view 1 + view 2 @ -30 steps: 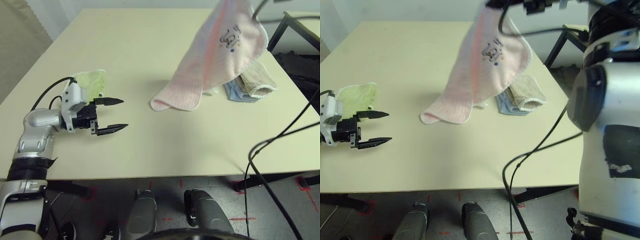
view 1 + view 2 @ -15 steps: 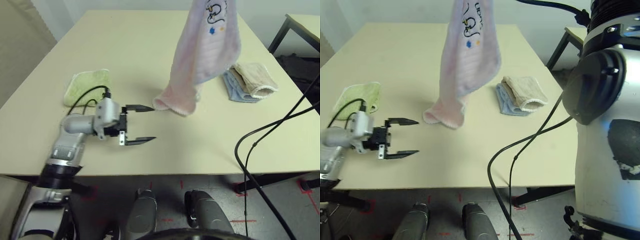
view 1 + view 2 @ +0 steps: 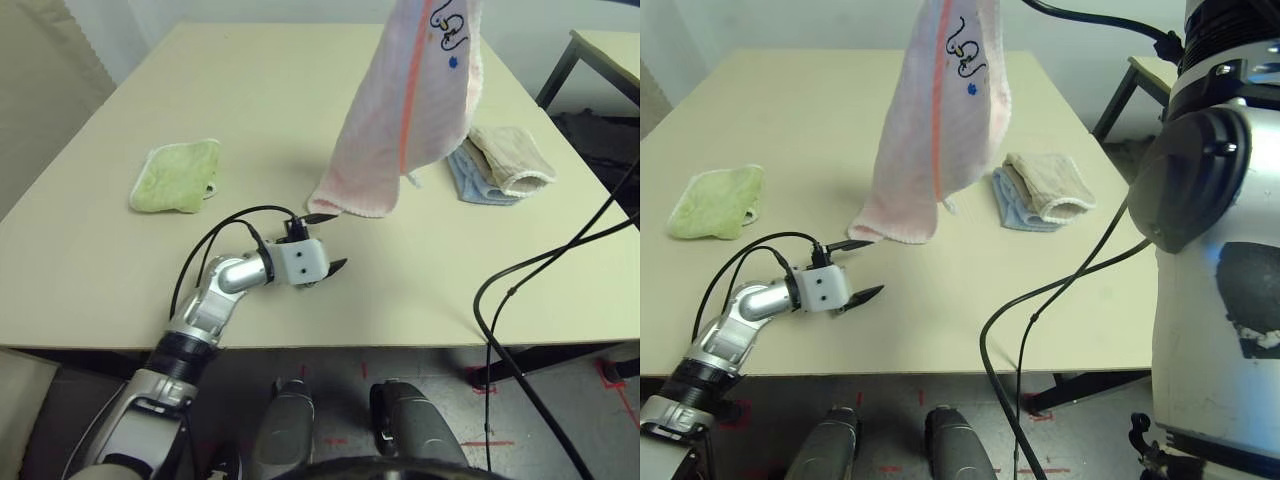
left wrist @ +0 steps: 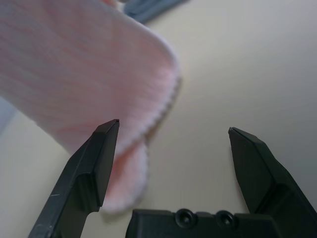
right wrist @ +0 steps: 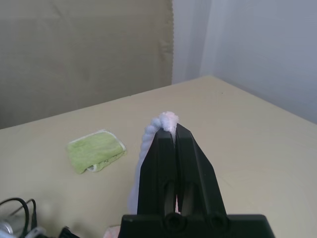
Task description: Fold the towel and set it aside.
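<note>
From the head view, the pale pink terry towel (image 3: 405,110) hangs down over the cream table (image 3: 200,100), its top cut off, lower hem brushing the surface. The left gripper (image 3: 322,243) gapes beside that hem. In its wrist view, the hem blurs behind one finger (image 4: 94,168). The right gripper (image 5: 170,130) is clenched on the towel's corner.

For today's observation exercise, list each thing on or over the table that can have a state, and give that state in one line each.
towel: hanging unfolded from the right gripper, lower edge at the table
right gripper: shut on the towel's top
left gripper: open, at the towel's lower corner, not gripping
green cloth: lying folded on the table
beige cloth: folded, on the blue cloth
blue cloth: folded, underneath
</note>
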Robot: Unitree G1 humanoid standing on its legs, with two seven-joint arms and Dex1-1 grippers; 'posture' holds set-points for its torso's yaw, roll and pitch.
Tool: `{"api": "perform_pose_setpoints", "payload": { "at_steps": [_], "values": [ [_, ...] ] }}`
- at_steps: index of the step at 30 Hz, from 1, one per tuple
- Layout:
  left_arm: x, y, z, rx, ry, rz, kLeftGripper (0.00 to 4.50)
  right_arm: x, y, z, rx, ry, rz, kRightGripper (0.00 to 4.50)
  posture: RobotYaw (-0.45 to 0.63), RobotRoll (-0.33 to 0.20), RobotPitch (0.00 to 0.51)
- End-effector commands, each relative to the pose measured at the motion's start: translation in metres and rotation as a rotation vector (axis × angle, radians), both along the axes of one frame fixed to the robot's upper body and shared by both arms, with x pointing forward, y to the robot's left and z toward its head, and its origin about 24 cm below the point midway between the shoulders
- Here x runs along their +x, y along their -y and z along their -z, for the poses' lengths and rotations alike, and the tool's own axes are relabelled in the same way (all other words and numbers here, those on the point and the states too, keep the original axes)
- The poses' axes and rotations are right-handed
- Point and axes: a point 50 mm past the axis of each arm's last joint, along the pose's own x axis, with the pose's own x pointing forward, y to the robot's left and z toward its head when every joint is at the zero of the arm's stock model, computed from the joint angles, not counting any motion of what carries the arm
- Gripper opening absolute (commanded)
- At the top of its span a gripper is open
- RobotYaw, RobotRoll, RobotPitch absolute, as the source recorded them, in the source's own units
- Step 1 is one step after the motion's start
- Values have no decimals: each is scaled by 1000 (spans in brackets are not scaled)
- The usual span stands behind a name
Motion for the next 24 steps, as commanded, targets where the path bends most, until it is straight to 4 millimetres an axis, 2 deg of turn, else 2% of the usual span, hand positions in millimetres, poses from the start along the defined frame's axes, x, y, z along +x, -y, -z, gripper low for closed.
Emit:
{"api": "perform_pose_setpoints", "payload": {
  "at_steps": [1, 3, 12, 18, 24],
  "values": [
    [6, 18, 1, -30, -60, -5, 4500, 2, 4, 3, -13, 7, 23, 21, 55, 0, 85],
    [10, 26, -2, -65, -91, -11, 4500, 2, 4, 4, -18, 8, 27, 21, 55, 0, 85],
    [33, 63, -10, -283, -427, -128, 4500, 2, 6, 5, -33, 13, 34, 21, 37, 0, 89],
    [43, 71, -9, -139, -386, -196, 4500, 1, 7, 4, -27, 19, 31, 21, 32, 0, 87],
    [41, 80, 5, 0, -363, -220, 4500, 0, 9, 2, -23, 23, 29, 21, 26, 0, 90]
  ]
}}
